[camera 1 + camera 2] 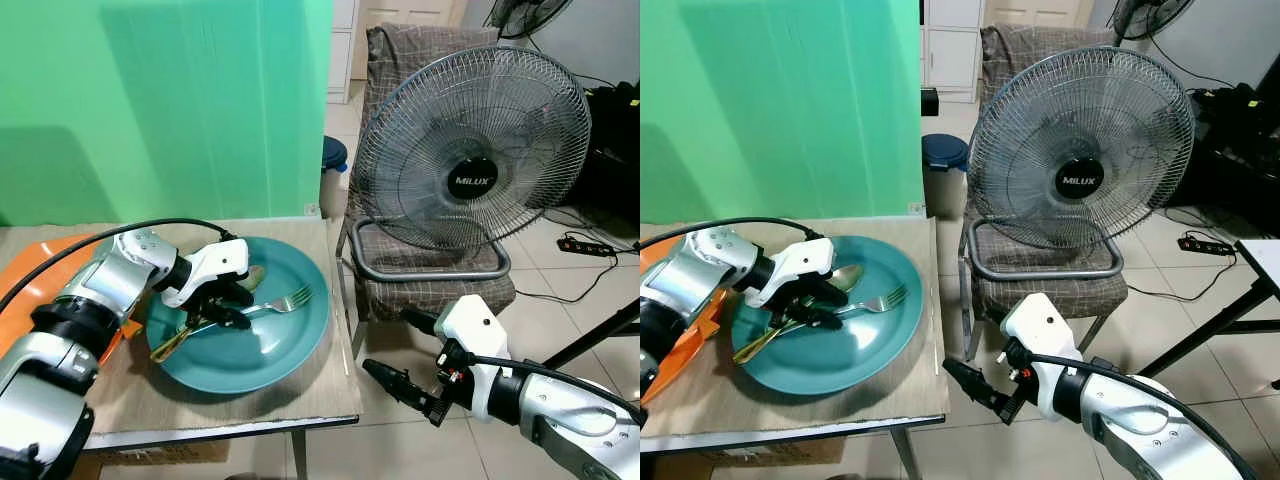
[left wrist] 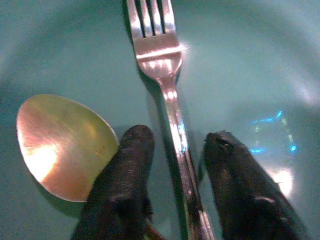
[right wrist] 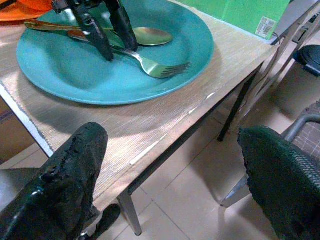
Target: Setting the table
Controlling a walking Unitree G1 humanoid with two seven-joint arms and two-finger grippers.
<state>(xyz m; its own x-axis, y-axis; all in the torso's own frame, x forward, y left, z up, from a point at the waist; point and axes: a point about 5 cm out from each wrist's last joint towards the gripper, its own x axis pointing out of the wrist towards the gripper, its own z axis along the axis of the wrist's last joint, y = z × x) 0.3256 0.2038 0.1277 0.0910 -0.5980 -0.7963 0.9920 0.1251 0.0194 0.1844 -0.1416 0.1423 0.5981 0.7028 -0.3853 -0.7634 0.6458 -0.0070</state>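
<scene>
- A fan [image 1: 472, 165] stands on a chair [image 1: 430, 275] right of the desk [image 1: 300, 385]; its hub badge reads "MILUX".
- A round teal plate [image 1: 290, 335] lies on the desk near the right edge, with an orange tray [image 1: 25, 290] at its left.
- A silver fork [image 2: 165, 80] lies in the plate, its long axis across the plate and its tines pointing right, toward the fan.
- A gold spoon [image 2: 60, 145] lies just beside the fork, bowl up.
- The left gripper [image 2: 175, 145] is over the plate, fingers apart, straddling the fork's handle.
- The right gripper [image 3: 170, 170] hangs off the desk's right edge above the floor, fingers spread wide.
</scene>
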